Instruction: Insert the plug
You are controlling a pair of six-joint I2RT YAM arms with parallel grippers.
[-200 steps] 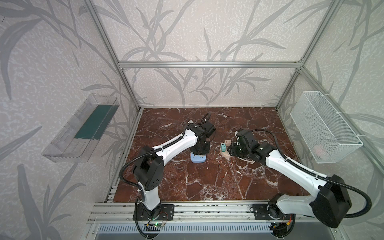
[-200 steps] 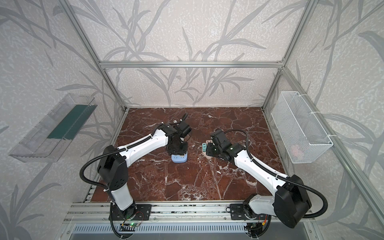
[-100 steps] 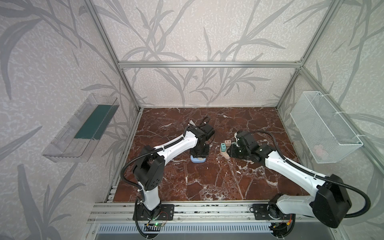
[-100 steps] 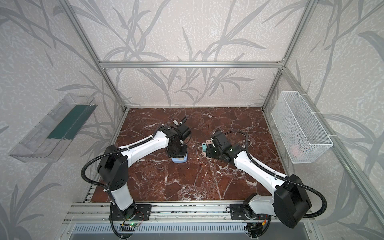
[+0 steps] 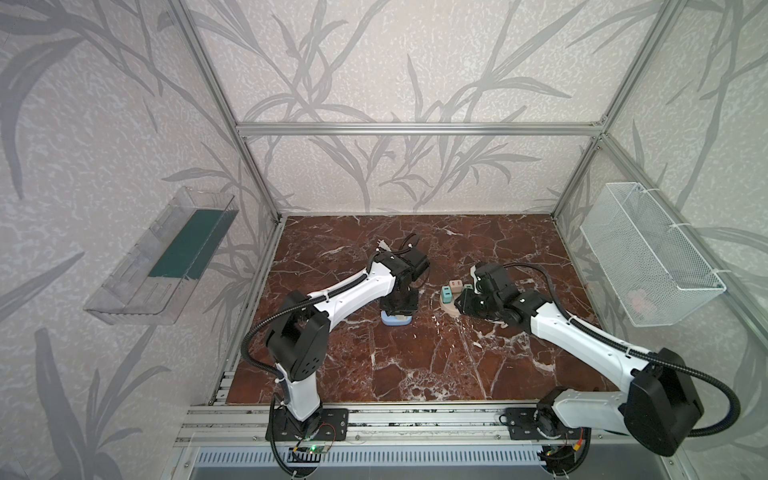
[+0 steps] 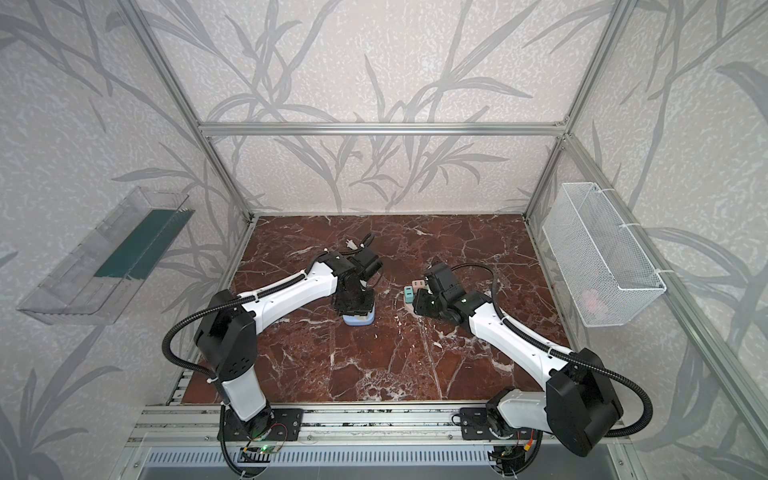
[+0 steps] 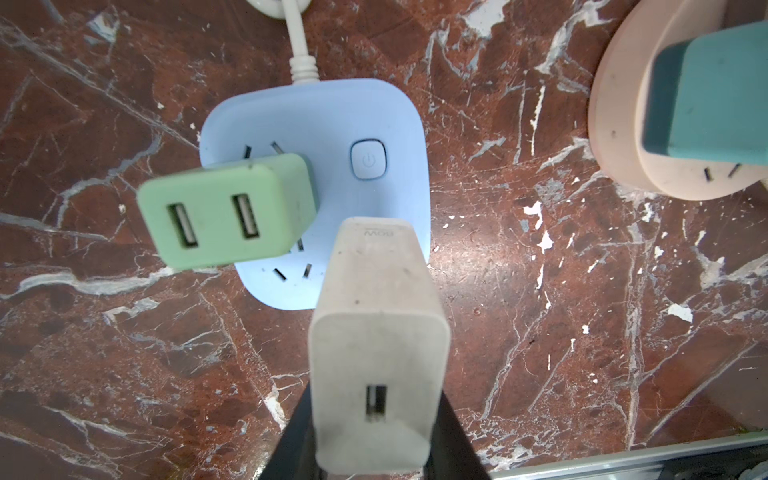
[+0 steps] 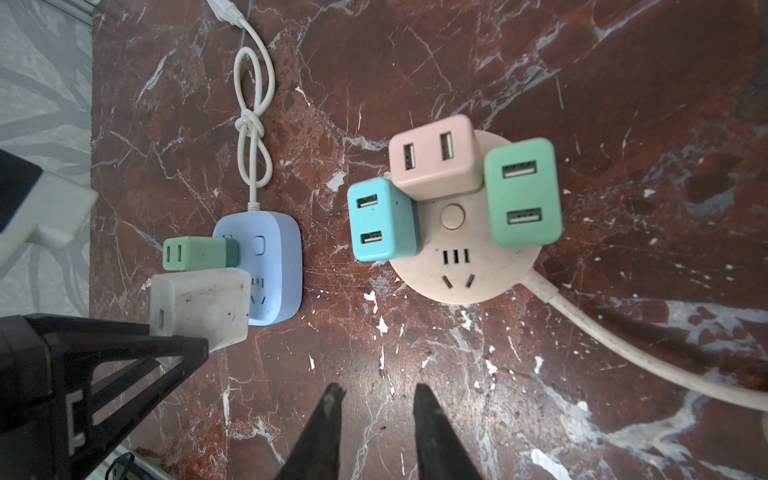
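My left gripper is shut on a white plug, one black finger on each side. The plug hangs over the near free socket of the blue power strip, beside a light green plug seated in it. From the right wrist view the white plug has its front end at the blue strip; its prongs are hidden. My right gripper hovers over bare floor, fingers a little apart, nothing between them. In both top views the left gripper covers the blue strip.
A round beige power strip lies just right of the blue one, holding a pink adapter, a teal adapter and a green adapter. The blue strip's knotted white cord trails behind it. A wire basket hangs on the right wall.
The left gripper with the white plug has shifted slightly left and lower over the blue strip. The right gripper has hardly moved.
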